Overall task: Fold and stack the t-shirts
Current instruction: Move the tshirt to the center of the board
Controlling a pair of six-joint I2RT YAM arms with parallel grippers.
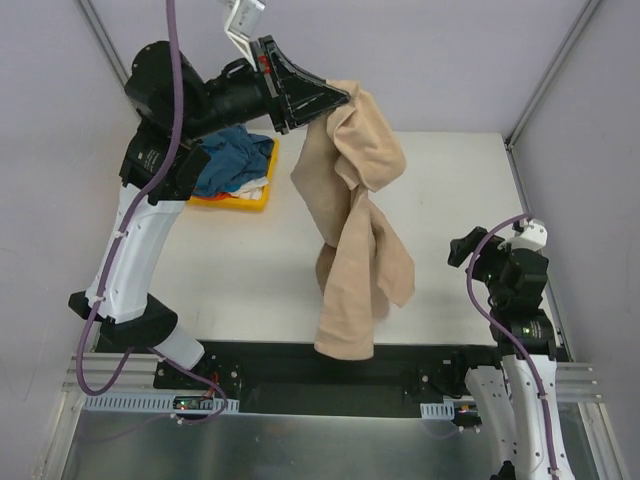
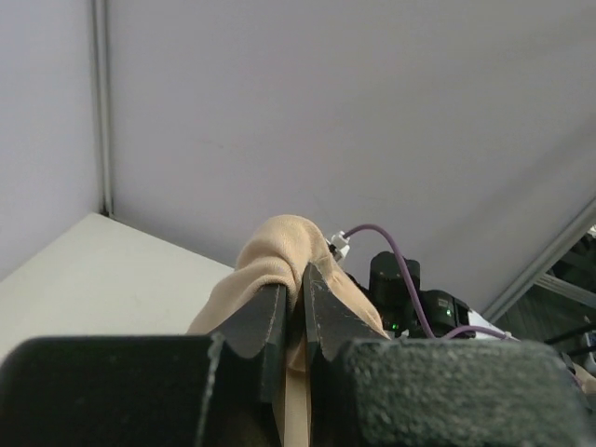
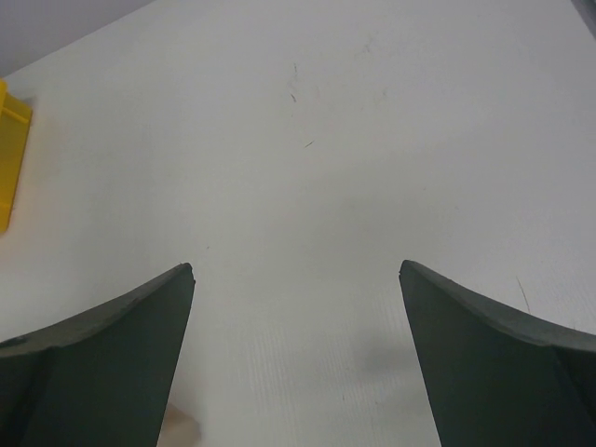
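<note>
shirt (image 1: 358,240): beige, hangs twisted like a rope above the bench (image 1: 450,180), right of the tray (image 1: 250,203) | left gripper (image 1: 347,98): clamped on a bunched top fold | right gripper (image 3: 296,270): wide, empty, well right of tray | risk: small pinch may slip and drop the cloth in a heap; the twist may hide the edges a second grasp needs

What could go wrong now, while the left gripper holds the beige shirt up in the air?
1. The left gripper pinches only a small fold of the beige t-shirt; the hanging weight may pull it free.
2. The shirt hangs twisted and bunched, so laying it on the table may leave it crumpled, not flat.
3. The right gripper is open and apart from the cloth; no clear corner shows for it to grasp.
</note>
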